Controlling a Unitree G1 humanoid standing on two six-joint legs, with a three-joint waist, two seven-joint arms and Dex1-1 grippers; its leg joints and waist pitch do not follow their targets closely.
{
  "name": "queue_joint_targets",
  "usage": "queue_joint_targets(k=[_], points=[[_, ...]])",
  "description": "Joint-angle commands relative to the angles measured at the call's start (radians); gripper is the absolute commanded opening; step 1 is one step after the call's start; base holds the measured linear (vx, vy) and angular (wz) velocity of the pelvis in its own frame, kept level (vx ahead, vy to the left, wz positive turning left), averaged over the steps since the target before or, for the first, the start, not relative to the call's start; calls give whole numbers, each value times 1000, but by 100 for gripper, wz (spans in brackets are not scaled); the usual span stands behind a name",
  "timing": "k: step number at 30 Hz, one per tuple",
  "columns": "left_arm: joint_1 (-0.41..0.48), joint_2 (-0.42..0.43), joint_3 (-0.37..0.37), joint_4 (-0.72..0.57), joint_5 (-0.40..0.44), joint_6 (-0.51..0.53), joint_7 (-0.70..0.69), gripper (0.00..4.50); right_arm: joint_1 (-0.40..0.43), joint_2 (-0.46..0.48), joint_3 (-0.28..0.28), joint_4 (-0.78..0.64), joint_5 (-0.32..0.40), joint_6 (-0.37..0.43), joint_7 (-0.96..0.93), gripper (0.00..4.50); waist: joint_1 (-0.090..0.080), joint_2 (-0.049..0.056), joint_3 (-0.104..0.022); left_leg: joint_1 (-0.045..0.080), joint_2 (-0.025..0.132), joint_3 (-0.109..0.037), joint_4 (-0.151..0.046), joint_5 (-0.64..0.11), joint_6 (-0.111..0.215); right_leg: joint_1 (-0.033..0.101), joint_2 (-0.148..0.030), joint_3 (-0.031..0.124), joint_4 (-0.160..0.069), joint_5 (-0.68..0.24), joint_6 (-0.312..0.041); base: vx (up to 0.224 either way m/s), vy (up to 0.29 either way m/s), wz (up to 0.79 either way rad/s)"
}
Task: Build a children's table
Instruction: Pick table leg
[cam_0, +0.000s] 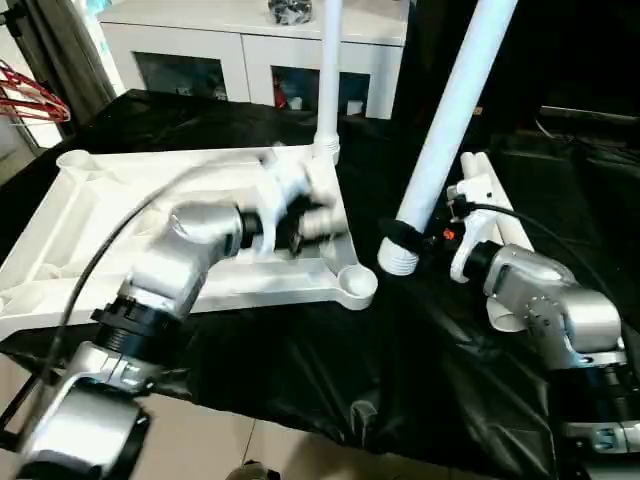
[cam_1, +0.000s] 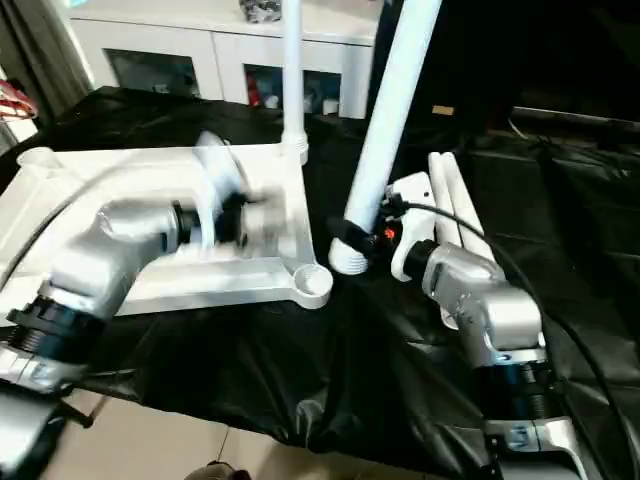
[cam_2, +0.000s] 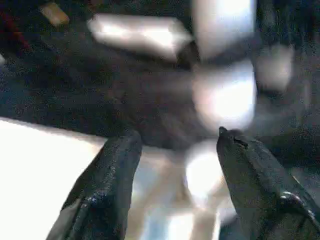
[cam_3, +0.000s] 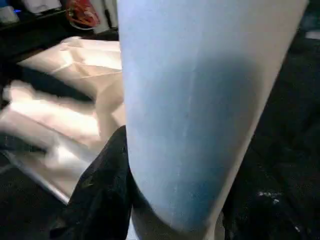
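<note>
Gripping a leg (cam_0: 450, 120) near its flared lower end, the right gripper (cam_0: 420, 238) has its fingers clamped around the tube, whose long axis tilts up and away. That end hangs just beside the tabletop's (cam_0: 80, 220) near right socket (cam_0: 357, 285), which lies to its left. Over the tabletop, the left gripper (cam_2: 175, 150) has its fingers apart, holding nothing. One leg (cam_0: 327, 70) stands in the far socket.

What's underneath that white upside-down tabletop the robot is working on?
The tabletop lies ribbed side up on a black cloth covering the work table. One leg already stands in its far corner. What the cloth hides beneath cannot be seen.
</note>
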Motion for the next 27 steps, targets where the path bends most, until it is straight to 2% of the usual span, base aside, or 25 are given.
queue_joint_targets(k=[1, 2, 3, 5, 6, 7, 14, 15, 17, 20, 21, 27], points=[[11, 20, -67, 73, 93, -59, -38, 284, 9, 7, 12, 3, -16, -24, -15, 188, -2, -2, -80, 24, 51, -26, -66, -161, -3, 47, -87, 55, -81, -259, -136, 0, 0, 0], [10, 26, -84, 107, 116, -84, -49, 284, 10, 10, 13, 2, -18, -28, -17, 188, -4, -3, -81, 23, 51, -27, -68, -166, -7, 51, -87, 54, -78, -255, -138, 0, 0, 0], [6, 32, -98, 138, 130, -98, -65, 284, 11, 12, 14, 0, -19, -29, -19, 188, -5, 3, -81, 25, 53, -28, -68, -177, -12, 49, -88, 54, -79, -251, -143, 0, 0, 0], [1, 39, -108, 175, 144, -121, -89, 284, 11, 12, 15, 1, -23, -31, -20, 188, -5, 5, -82, 28, 54, -29, -69, -193, -19, 49, -89, 54, -77, -244, -161, 0, 0, 0], [-2, 40, -109, 184, 146, -127, -93, 256, 12, 12, 15, 1, -23, -32, -19, 188, -6, 4, -82, 29, 55, -28, -69, -197, -20, 48, -90, 54, -77, -243, -165, 0, 0, 0], [-7, 41, -111, 197, 147, -132, -95, 250, 12, 11, 15, 2, -25, -34, -18, 188, -5, 5, -80, 29, 56, -29, -69, -206, -21, 48, -91, 54, -76, -246, -174, 0, 0, 0], [-69, 33, -119, 371, 203, -240, -109, 206, 15, 11, 13, 6, -39, -47, -12, 188, -2, 3, -80, 28, 53, -28, -68, -206, -14, 50, -93, 55, -80, -253, -176, 0, 0, 0], [-74, 29, -112, 384, 199, -244, -115, 200, 15, 11, 14, 7, -40, -48, -11, 188, -1, 7, -80, 29, 54, -29, -68, -210, -16, 50, -95, 55, -79, -254, -178, 0, 0, 0], [-81, 24, -103, 402, 193, -252, -126, 171, 15, 11, 15, 7, -42, -48, -8, 188, -1, 4, -81, 28, 56, -29, -68, -206, -15, 51, -94, 54, -76, -242, -187, 0, 0, 0], [-93, 11, -77, 435, 166, -262, -158, 160, 16, 12, 15, 5, -43, -47, -5, 188, -1, 3, -80, 27, 54, -27, -67, -206, -10, 52, -95, 54, -78, -243, -195, 0, 0, 0], [-95, 8, -72, 441, 163, -265, -160, 138, 16, 12, 15, 5, -43, -47, -4, 188, -1, 3, -80, 27, 53, -27, -67, -205, -9, 52, -95, 54, -79, -246, -195, 0, 0, 0], [-110, -10, -37, 482, 129, -265, -193, 101, 16, 10, 16, 5, -42, -47, 1, 188, 1, 3, -81, 29, 55, -27, -67, -203, -4, 50, -95, 54, -77, -234, -204, 0, 0, 0]])
